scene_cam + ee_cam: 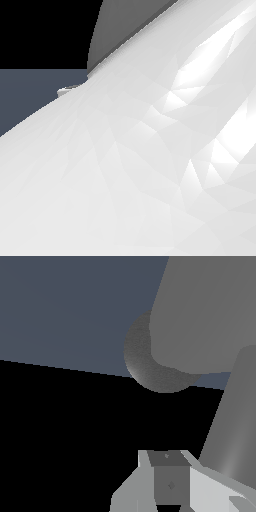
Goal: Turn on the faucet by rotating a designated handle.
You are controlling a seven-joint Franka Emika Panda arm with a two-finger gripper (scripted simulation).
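Note:
In the wrist view the faucet [205, 311] is a thick grey cylinder, joined to a darker rough round base [145, 368] behind it. The handle [235, 426], a straight grey rod, runs down from the cylinder right beside my gripper [167, 456]. The rod's lower end passes behind the pale gripper body. Only the finger ends [170, 481] show at the frame edge, close together, and a small gap between them is visible. Whether they touch the handle cannot be told.
My white arm [150, 165] fills nearly all of the exterior view and hides the scene. A grey surface [125, 30] shows above it; what it belongs to is unclear. A blue-grey floor [65, 306] lies behind the faucet.

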